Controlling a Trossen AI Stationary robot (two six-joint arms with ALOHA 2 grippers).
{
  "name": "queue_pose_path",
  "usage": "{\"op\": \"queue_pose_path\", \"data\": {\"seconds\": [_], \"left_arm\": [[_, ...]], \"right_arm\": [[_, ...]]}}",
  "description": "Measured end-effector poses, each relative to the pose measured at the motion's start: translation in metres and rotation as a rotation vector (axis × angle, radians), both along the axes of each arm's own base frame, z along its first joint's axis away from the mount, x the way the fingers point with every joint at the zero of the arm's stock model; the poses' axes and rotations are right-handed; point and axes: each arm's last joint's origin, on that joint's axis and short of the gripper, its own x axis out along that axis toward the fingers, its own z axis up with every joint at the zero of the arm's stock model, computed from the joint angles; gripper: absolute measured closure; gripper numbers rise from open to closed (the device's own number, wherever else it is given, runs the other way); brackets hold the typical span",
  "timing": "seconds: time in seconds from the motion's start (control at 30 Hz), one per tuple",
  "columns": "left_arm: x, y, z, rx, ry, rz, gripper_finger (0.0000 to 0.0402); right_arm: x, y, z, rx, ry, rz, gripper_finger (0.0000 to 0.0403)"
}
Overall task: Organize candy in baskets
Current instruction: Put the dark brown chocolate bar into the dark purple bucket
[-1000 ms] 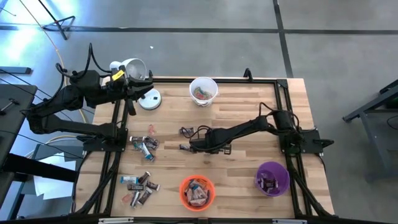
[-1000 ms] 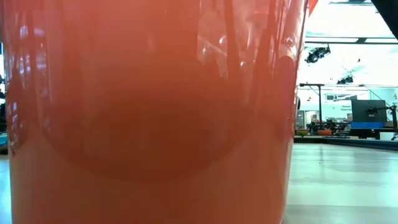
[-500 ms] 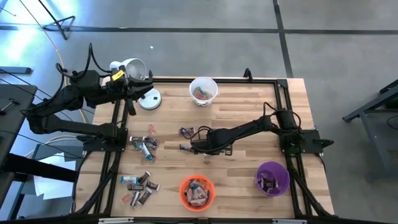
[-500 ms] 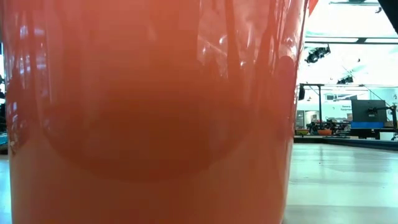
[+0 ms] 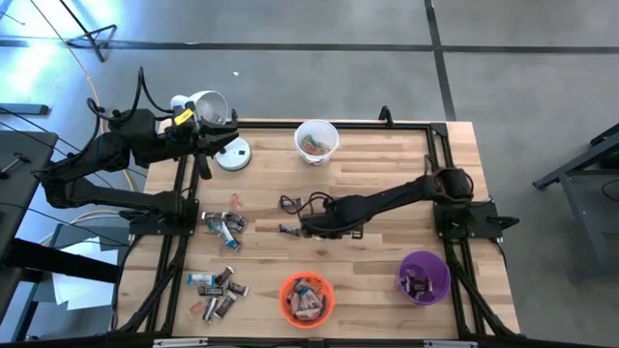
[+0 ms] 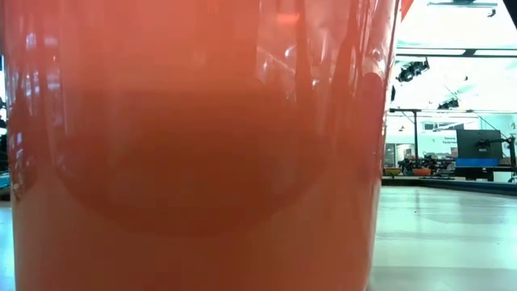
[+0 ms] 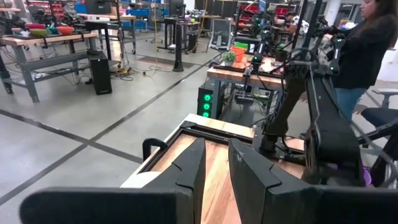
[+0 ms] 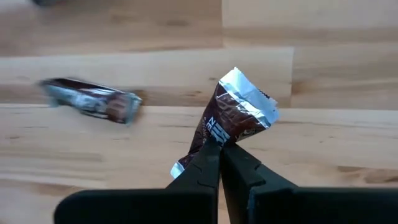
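My right gripper (image 5: 308, 226) hangs over the middle of the table, pointing steeply down, shut on a dark brown candy (image 8: 231, 118) with silvery ends. Another wrapped candy (image 8: 93, 102) lies flat on the wood close by. More candy lies in loose heaps at the table's left (image 5: 224, 224) and near left (image 5: 218, 285). The white basket (image 5: 316, 140) stands at the far edge, the orange basket (image 5: 307, 298) and the purple basket (image 5: 424, 275) at the near edge, each with candy inside. My left gripper (image 7: 216, 171) is raised at the far left, level, fingers slightly apart and holding nothing. My right gripper pinches the brown candy between its two fingertips (image 8: 208, 163), on the wrapper about midway along, nearer one end (image 8: 214, 138). The fingers come from above, pointing steeply down. The candy sits tilted in the hold, its crimped silvery end (image 8: 249, 93) sticking out past the fingertips, and looks lifted off the wood.
A white desk lamp (image 5: 208, 108) with a round base (image 5: 233, 155) stands at the far left, right by my left gripper. Two loose candies (image 5: 288, 204) (image 5: 286, 229) lie just left of my right gripper. In the low view the orange basket (image 6: 194, 145) blocks nearly everything.
My right gripper has risen from the table, staying shut, with the brown candy carried up between its fingers. My left arm has kept still.
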Motion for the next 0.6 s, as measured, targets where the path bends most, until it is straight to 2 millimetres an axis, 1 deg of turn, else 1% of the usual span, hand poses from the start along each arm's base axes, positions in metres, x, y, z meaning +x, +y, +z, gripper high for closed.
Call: {"op": "queue_pose_path", "data": {"seconds": [0.17, 0.4, 0.47, 0.6], "left_arm": [[0.000, 0.000, 0.000, 0.000, 0.000, 0.000, 0.0346], [0.000, 0.000, 0.000, 0.000, -0.001, 0.000, 0.0346], [0.000, 0.000, 0.001, 0.001, -0.006, 0.000, 0.0346], [0.003, 0.000, 0.005, 0.006, -0.050, 0.000, 0.0346]], "right_arm": [[-0.014, -0.001, 0.031, -0.025, -0.044, 0.005, 0.0402], [-0.043, 0.010, 0.077, -0.012, -0.108, 0.040, 0.0403], [-0.052, 0.015, 0.087, -0.006, -0.115, 0.044, 0.0403], [-0.064, 0.027, 0.095, 0.007, -0.114, 0.057, 0.0403]]}}
